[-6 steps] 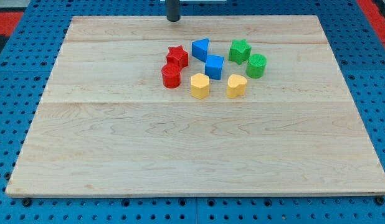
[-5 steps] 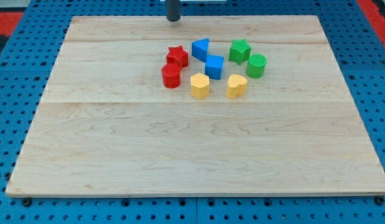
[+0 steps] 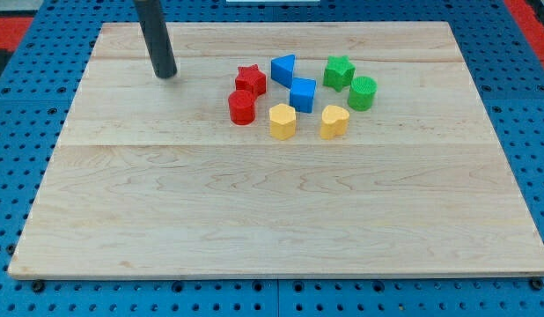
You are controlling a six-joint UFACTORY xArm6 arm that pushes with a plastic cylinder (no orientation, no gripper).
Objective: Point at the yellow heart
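The biggest thing here is the blue pegboard base (image 3: 17, 176) with red patches at the top corners, and sitting on it is the pale wooden board (image 3: 272, 211) that fills most of the view. Next down is the dark rod coming in from the view's top, a bit left of centre, with my tip (image 3: 166, 74) resting on the board. No jaws on this rig, so nothing to call apart or together, it's just a plain rod end.

All the blocks sit in one cluster in the upper middle of the board, and my tip is off to the view's left of them, well apart, touching none. Closest to it are the red star (image 3: 250, 80) and the red cylinder (image 3: 241, 107) just below the star.

Right of those are the blue triangle-ish block (image 3: 284, 69) and the blue cube (image 3: 302, 94). Further right, the green star (image 3: 339, 71) and the green cylinder (image 3: 362, 92).

Along the bottom of the cluster are two yellow ones: a yellow block (image 3: 283, 121), maybe a pentagon, and the yellow heart (image 3: 334, 121) to its right, just below the green cylinder and on the far side of the cluster from my tip.
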